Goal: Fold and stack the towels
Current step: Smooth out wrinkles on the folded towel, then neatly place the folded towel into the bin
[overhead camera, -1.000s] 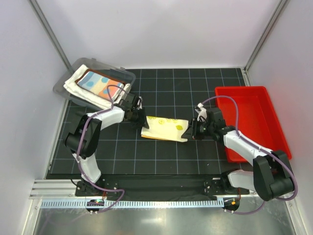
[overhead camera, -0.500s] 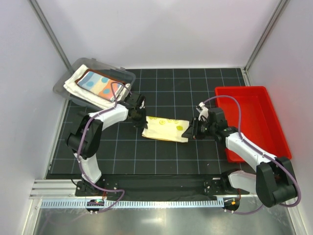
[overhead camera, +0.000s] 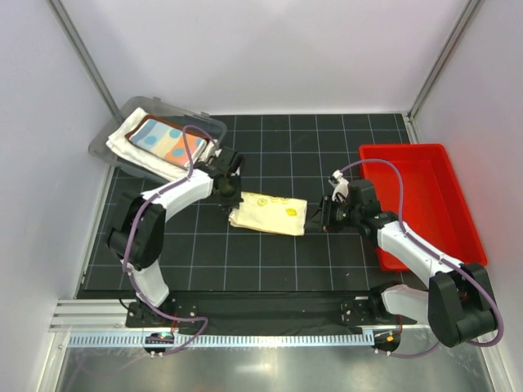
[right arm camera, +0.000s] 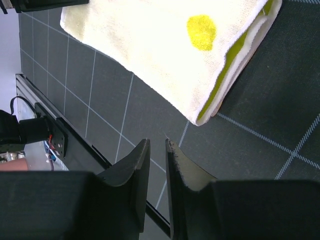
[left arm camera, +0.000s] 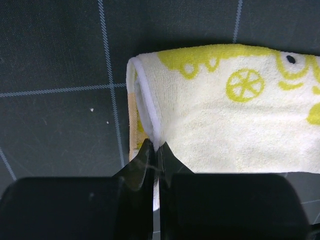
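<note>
A folded yellow towel (overhead camera: 268, 214) with lemon prints lies on the black grid mat in the middle. My left gripper (overhead camera: 231, 196) is shut on its left hem, as the left wrist view (left arm camera: 156, 148) shows, where the towel (left arm camera: 225, 125) spreads to the right. My right gripper (overhead camera: 324, 214) hangs just right of the towel's right edge, a narrow gap between its jaws and nothing in it (right arm camera: 157, 142). The towel's folded corner (right arm camera: 150, 45) lies apart from the jaws. At the back left a light-blue dotted towel (overhead camera: 167, 140) lies on a rust-brown one (overhead camera: 147, 124) and a cream-white one (overhead camera: 122, 143).
The stack sits in a clear plastic bin (overhead camera: 204, 124) at the mat's back left corner. A red bin (overhead camera: 470, 220) stands at the right, beside the right arm. White walls and metal posts enclose the table.
The left gripper has moved left and pulled the yellow towel with it. The towel's right edge has come away from the right gripper, which has stayed in place.
</note>
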Controlling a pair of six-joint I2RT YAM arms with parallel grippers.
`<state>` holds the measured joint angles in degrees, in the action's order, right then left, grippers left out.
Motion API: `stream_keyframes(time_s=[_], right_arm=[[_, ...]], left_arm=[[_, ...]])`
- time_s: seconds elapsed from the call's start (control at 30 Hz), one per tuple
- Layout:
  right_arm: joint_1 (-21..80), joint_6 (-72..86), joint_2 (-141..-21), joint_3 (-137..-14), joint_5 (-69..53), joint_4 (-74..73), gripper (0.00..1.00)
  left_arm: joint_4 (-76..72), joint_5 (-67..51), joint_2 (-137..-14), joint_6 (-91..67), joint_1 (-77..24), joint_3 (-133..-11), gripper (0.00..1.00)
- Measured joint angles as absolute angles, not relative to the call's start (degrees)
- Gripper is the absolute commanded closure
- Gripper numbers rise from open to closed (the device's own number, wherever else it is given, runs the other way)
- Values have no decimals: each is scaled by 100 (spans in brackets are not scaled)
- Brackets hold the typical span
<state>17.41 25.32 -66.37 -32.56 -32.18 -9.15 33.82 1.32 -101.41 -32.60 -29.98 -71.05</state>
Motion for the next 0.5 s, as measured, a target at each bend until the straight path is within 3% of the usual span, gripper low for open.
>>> stream_keyframes(time_s=[0.03,0.1,0.2,0.33,0.5], right_arm=[[1739,2532,-6637,-3256,-3212,-915,74],[1739,2528,-6635,-3256,-3205,-930,73],[1739,2515,-6635,-3256,-3201,-985,73],[1739,2488,-6611,-3258,-3157,-1094,73],[1739,2510,-6613,-3258,-2993,-1103,73]], left_arm=[[3395,148,-10167,-3258,-2998,-7107,84],[3424,156,-10245,-3253,-2998,-7107,81],[3472,202,-10405,-3242,-2998,-7107,64],[3518,266,-10497,-3267,-2998,-7107,50],[3524,301,-10562,-3315,-2995,-7107,42]])
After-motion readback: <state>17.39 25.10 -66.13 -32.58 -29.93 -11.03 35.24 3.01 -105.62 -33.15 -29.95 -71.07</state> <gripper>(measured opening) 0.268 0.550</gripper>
